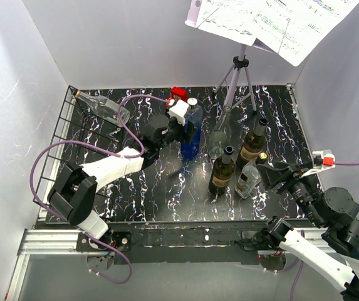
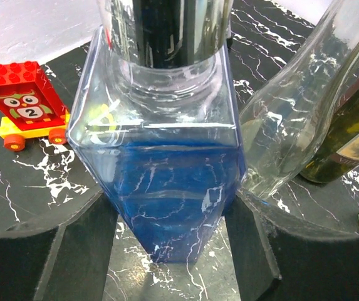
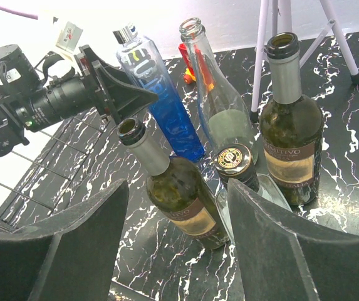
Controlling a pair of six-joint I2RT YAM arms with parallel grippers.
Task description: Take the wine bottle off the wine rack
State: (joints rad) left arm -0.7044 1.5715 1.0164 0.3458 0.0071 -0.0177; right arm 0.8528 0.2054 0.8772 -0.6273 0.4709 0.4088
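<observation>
Your left gripper [image 1: 184, 128] is reached out over the middle of the black marbled table [image 1: 166, 194], and it is open around the blue bottle [image 1: 192, 135]. In the left wrist view its fingers [image 2: 47, 257] sit open on both sides of that bottle. The blue bottle stands upright, its silver cap up.

The wine bottle [image 1: 101, 106] is not in either gripper. It is clear glass and lies on its side at the far corner of the wine rack [image 1: 60, 150], neck pointing to the far left. The rack runs along the left edge of the table, well apart from the blue bottle.

Your right gripper [image 3: 178, 191] hangs near the right front of the table with its jaws spread wide and nothing between them. Just beyond it you see a cluster of upright bottles: a dark green bottle [image 3: 185, 207] tilted in view, a second dark green bottle [image 3: 290, 150], a small bottle with a gold cap [image 3: 234, 160] between them, and an empty clear bottle [image 3: 213, 106] behind.

A red toy brick on yellow wheels [image 2: 22, 103] sits beside the blue bottle (an owl and a 2 are printed on it). The grey music stand [image 1: 239, 75] stands at the far side.
</observation>
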